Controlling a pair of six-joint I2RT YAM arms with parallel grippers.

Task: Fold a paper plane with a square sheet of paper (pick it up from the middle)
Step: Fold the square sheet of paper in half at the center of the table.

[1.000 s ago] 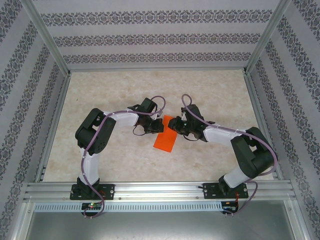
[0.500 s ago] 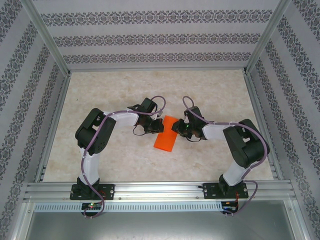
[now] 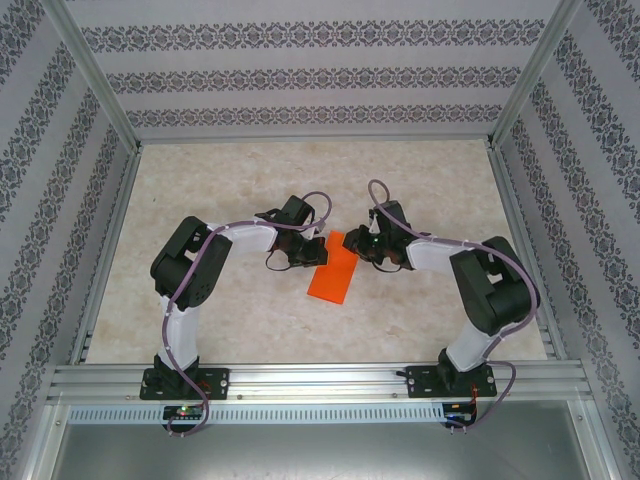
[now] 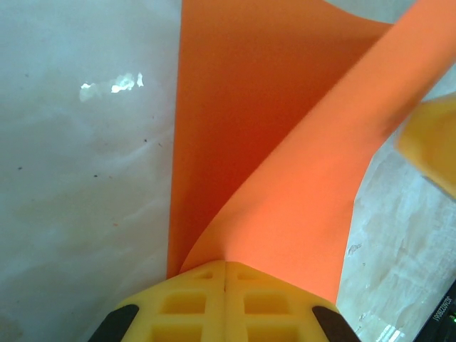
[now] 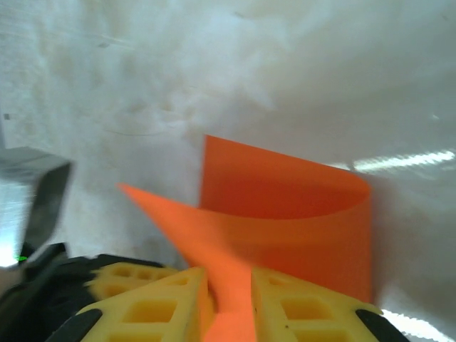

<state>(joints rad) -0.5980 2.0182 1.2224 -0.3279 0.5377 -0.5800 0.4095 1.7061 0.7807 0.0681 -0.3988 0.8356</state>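
The square sheet of paper (image 3: 333,278) is bright orange and lies partly folded over on the table between my two grippers. My left gripper (image 3: 319,251) is at its left edge. In the left wrist view its yellow jaws (image 4: 226,266) are pressed together, pinching a lifted, curled flap of the paper (image 4: 285,171). My right gripper (image 3: 353,246) is at the far right corner. In the right wrist view a twisted strip of the paper (image 5: 299,214) runs between its yellow fingers (image 5: 171,299), and the right gripper (image 5: 229,288) is partly open. The rest of the sheet curves back toward the table.
The pale marbled table (image 3: 230,180) is enclosed by patterned walls and aluminium posts (image 3: 100,90). A metal rail (image 3: 320,380) with both arm bases runs along the near edge. The two grippers are almost touching; the right one's yellow finger (image 4: 434,142) shows in the left wrist view.
The right arm's elbow has swung inward, and its gripper has shifted slightly right and farther away. The left arm and the lower part of the sheet have stayed put.
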